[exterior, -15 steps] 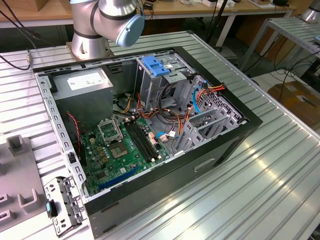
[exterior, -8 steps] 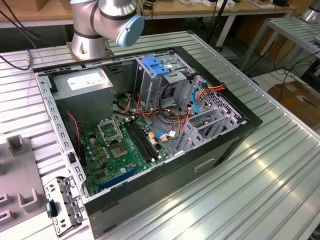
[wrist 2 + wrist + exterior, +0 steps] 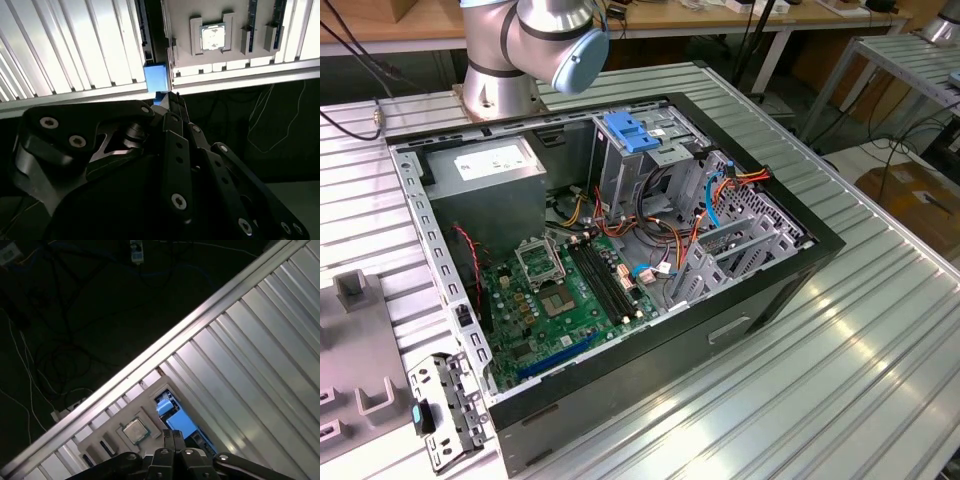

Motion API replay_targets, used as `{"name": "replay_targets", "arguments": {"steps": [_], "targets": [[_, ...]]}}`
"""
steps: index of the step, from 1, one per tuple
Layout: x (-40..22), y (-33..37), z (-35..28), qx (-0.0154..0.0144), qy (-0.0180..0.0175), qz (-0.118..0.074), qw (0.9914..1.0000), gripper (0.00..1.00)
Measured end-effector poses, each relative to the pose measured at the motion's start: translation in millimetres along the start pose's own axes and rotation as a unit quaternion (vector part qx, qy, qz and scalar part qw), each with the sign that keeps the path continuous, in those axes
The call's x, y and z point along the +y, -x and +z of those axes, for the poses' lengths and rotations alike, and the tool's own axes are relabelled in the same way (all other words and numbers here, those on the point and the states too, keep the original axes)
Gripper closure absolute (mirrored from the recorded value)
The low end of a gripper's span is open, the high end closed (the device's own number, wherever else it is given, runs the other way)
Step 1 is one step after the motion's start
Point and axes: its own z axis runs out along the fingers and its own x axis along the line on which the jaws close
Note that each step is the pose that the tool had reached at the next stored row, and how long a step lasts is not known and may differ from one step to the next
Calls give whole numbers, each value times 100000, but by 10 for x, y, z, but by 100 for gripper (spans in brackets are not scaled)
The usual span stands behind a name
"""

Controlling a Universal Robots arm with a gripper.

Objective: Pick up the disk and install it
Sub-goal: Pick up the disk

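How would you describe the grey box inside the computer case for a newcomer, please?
Find the open black computer case on the ribbed table. In its corner nearest the arm's base sits the grey box; unlike the green motherboard beside it, it carries a white label.

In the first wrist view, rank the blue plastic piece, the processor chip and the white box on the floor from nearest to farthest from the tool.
1. Blue plastic piece, right in front of the tool.
2. Processor chip, in the grey tray beside that piece.
3. White box, off the table among the floor cables.
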Motion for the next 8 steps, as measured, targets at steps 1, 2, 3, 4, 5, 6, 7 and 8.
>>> {"name": "replay_targets", "arguments": {"steps": [1,2,3,4,5,6,7,8], "targets": [[0,0,0,36,-18,-903,99996,89],[0,0,0,73,-39,-1855,99983,89],[0,0,1,97,-59,-2610,99966,89],[2,2,1,90,-115,-3160,99950,89],[7,8,4,10,-243,-3413,99941,89],[13,17,9,-105,-435,-3580,99935,89],[23,31,13,-176,-661,-3684,99930,89],[35,46,18,-227,-900,-3757,99925,89]]}}
